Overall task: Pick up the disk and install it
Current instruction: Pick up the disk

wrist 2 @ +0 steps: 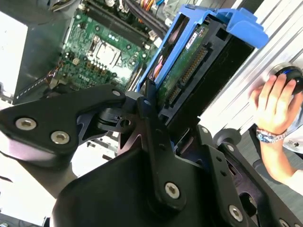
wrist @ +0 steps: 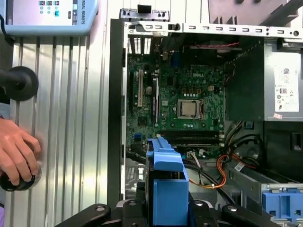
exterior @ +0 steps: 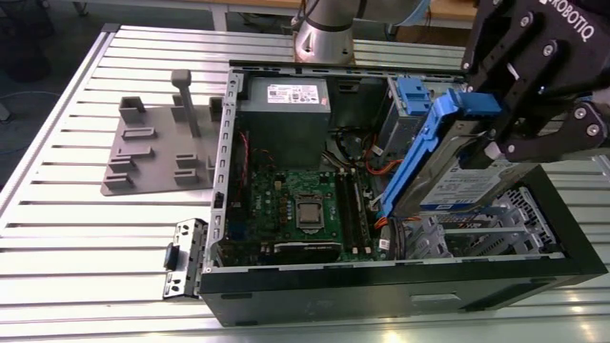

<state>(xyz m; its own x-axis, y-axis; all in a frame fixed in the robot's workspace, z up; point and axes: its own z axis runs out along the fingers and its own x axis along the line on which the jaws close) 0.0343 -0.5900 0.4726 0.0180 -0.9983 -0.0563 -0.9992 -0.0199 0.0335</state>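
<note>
Exterior view: I see the disk point(exterior: 448, 157) up in the air over the open computer case point(exterior: 401, 286), on the exterior view's right. It is a flat silver box with a blue plastic frame around its edges. It has a white and blue label on its flat face. It is tilted, with 1 end high and 1 end low. The low end points down toward the green board point(exterior: 305, 200) inside the case. I cannot tell if that end touches anything.

The black fingers point(exterior: 515, 128) are clamped on the high end of the disk. In the second wrist view the fingers point(wrist 2: 151, 123) squeeze the disk point(wrist 2: 189, 61) from 2 sides. There I can see its green underside and a row of plug pins. In the first wrist view the blue frame of the disk point(wrist: 165, 184) sticks out past the fingers, with orange wires point(wrist: 221, 172) just beside it.

The arm's silver base point(exterior: 324, 32) stands behind the case on the ribbed metal table point(exterior: 76, 236). The black end of the arm leans in from the exterior view's upper right, tilted the same way as the disk.

A grey box point(exterior: 286, 107) with a white sticker sits inside the case. A grey rack point(exterior: 157, 150) stands on the table at the exterior view's left, well apart from the disk. In the first wrist view a person's hand point(wrist: 16, 151) rests on a round black knob point(wrist: 12, 182) by the table.
</note>
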